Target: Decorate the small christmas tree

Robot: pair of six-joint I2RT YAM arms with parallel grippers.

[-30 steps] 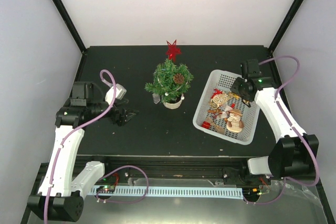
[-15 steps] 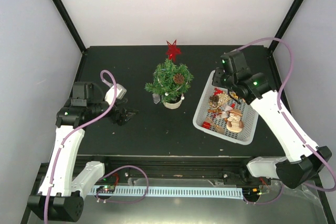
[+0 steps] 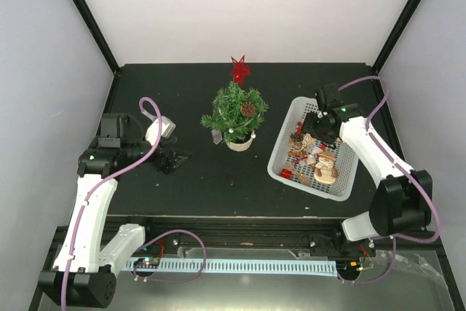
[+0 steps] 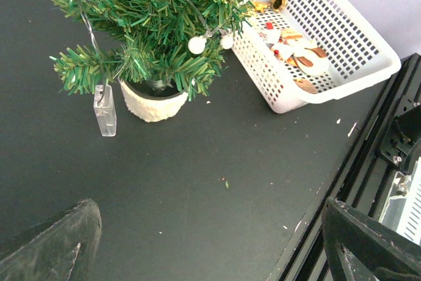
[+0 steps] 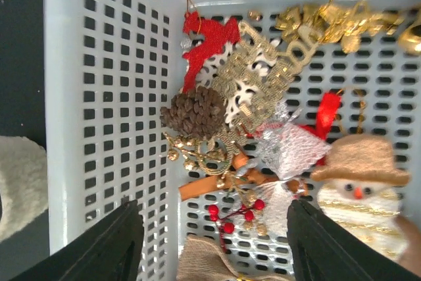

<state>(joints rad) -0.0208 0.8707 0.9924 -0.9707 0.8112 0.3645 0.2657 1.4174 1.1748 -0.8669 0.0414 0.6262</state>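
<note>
The small christmas tree (image 3: 235,111) stands in its cream pot (image 3: 239,141) mid-table, with a red star (image 3: 239,69) on top and a pine cone (image 3: 248,108) among its branches. The left wrist view shows the tree (image 4: 151,11) with white balls and a clear tag (image 4: 105,111). My left gripper (image 3: 180,158) rests left of the tree, open and empty (image 4: 210,255). My right gripper (image 3: 313,123) hovers open over the white basket (image 3: 280,152). Between and beyond its fingers (image 5: 217,241) lie a pine cone (image 5: 195,111), red berries (image 5: 233,215), gold lettering (image 5: 263,77) and a snowman (image 5: 362,182).
The basket wall (image 5: 112,97) runs close by my right gripper's left finger. A red reindeer (image 5: 209,37) and gold ornaments (image 5: 329,21) lie at the basket's far end. The table's front rail (image 4: 388,162) is near the basket. Black frame posts stand at the rear corners.
My right arm swung left toward the basket's far left corner, then settled back over the ornaments, and its jaws have widened. The left arm has not moved.
</note>
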